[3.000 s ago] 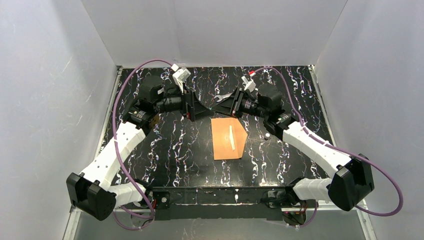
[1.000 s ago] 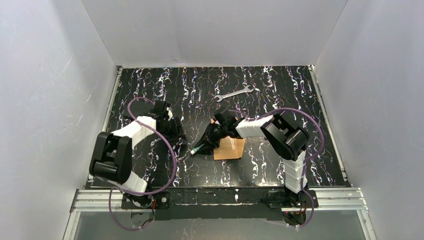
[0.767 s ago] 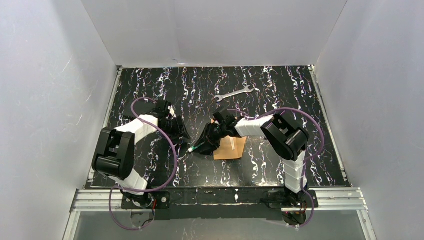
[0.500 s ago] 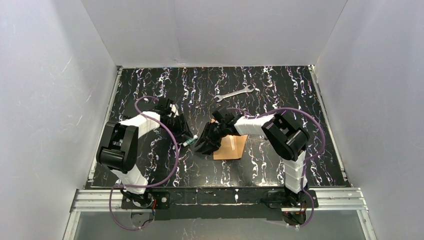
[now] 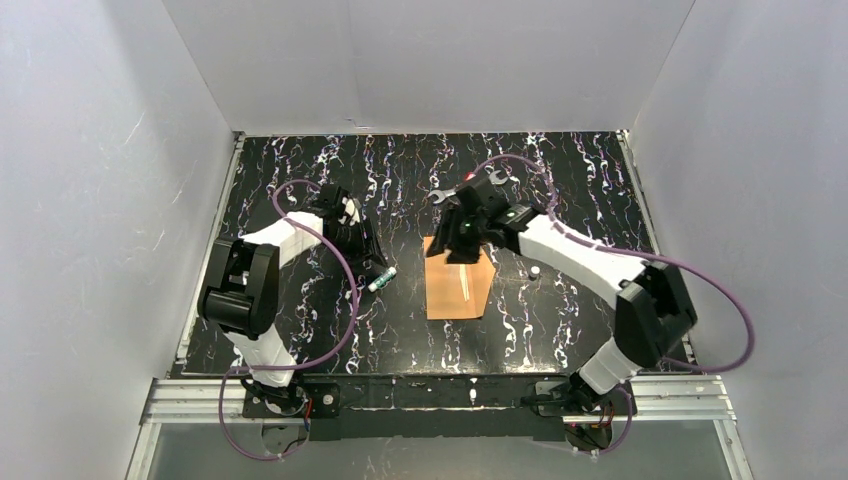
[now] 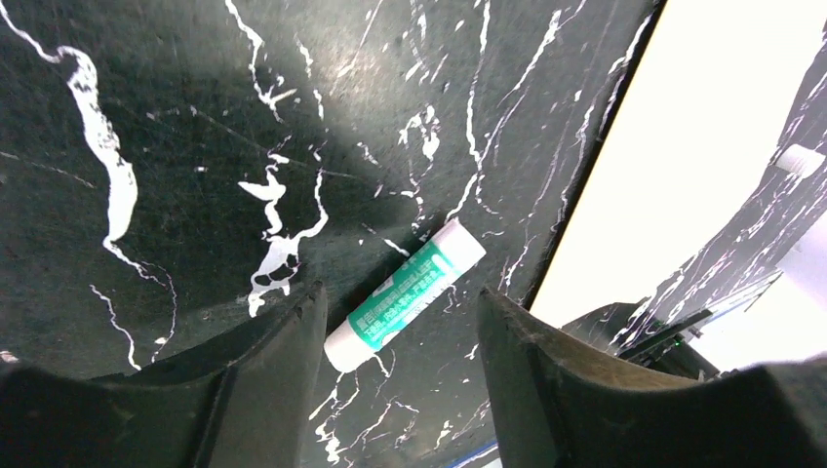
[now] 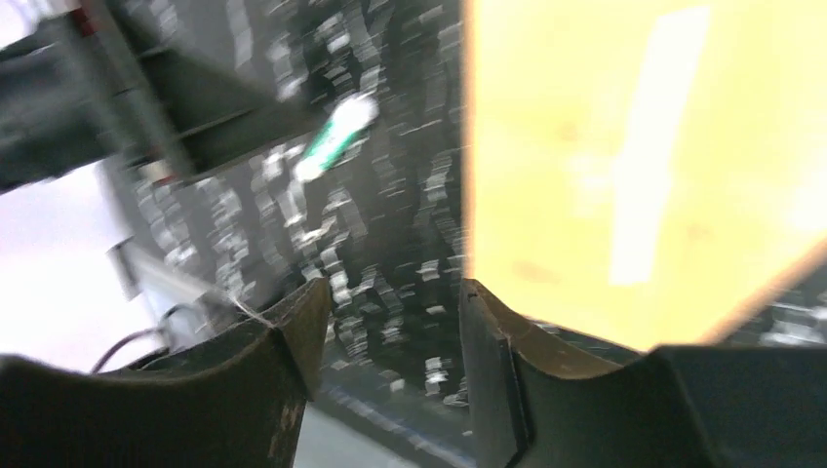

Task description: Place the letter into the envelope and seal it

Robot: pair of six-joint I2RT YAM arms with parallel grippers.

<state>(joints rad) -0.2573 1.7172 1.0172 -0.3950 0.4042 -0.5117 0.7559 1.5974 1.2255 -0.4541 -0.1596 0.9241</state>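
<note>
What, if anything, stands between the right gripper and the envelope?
Nothing visible does. The right gripper, fingers open, hangs over the far end of the envelope. The glue stick lies on the table off to the left, apart from the envelope and out of that path.

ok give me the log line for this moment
left pincer: open, above glue stick lying on table | right pincer: open, empty, at far end of envelope | envelope: flat on table
</note>
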